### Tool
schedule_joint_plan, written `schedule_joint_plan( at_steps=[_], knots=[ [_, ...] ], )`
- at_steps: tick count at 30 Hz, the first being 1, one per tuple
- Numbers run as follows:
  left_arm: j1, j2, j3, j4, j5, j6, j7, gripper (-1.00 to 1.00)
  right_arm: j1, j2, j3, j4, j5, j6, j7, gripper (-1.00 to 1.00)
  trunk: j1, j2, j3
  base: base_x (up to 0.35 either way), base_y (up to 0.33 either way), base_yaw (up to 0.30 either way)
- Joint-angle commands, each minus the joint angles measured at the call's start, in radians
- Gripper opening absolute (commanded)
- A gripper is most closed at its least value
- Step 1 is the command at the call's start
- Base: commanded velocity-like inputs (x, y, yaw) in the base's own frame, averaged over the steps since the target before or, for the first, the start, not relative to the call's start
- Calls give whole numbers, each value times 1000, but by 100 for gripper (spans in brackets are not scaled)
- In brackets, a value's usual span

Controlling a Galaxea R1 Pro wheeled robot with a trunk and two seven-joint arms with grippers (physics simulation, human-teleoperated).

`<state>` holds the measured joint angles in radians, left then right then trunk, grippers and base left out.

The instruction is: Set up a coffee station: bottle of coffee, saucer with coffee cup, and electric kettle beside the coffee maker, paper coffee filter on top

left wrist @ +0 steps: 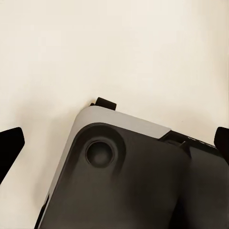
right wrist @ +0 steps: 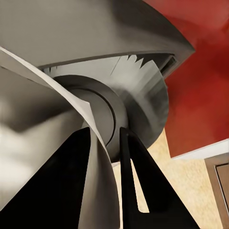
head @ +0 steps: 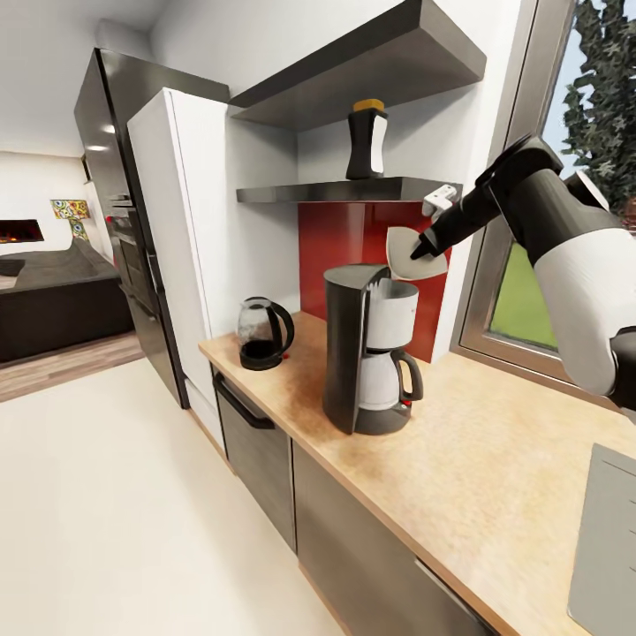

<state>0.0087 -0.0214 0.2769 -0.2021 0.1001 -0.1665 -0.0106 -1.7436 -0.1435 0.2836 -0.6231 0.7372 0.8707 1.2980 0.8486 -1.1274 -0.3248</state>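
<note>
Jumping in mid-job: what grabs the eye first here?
The right gripper holds a paper coffee filter just above the coffee maker on the countertop. The bottle of coffee stands on the shelf above; the electric kettle sits left of the maker.

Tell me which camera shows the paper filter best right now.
The head view: the whole paper filter shows, held by the right gripper just above the coffee maker. The right wrist view shows its edge pinched between the fingers.
</note>
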Motion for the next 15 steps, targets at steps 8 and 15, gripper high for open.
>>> schedule_joint_plan(
  at_steps=[8, 15],
  knots=[
    [1, 0, -2, -2, 10, -1, -1, 100, 1, -1, 3, -1, 5, 8, 7, -100, 0, -1, -1, 0, 0, 0],
    [1, 0, -2, -2, 10, -1, -2, 100, 2, -1, 3, 0, 5, 8, 7, -100, 0, -1, -1, 43, 0, 0]
  ],
)
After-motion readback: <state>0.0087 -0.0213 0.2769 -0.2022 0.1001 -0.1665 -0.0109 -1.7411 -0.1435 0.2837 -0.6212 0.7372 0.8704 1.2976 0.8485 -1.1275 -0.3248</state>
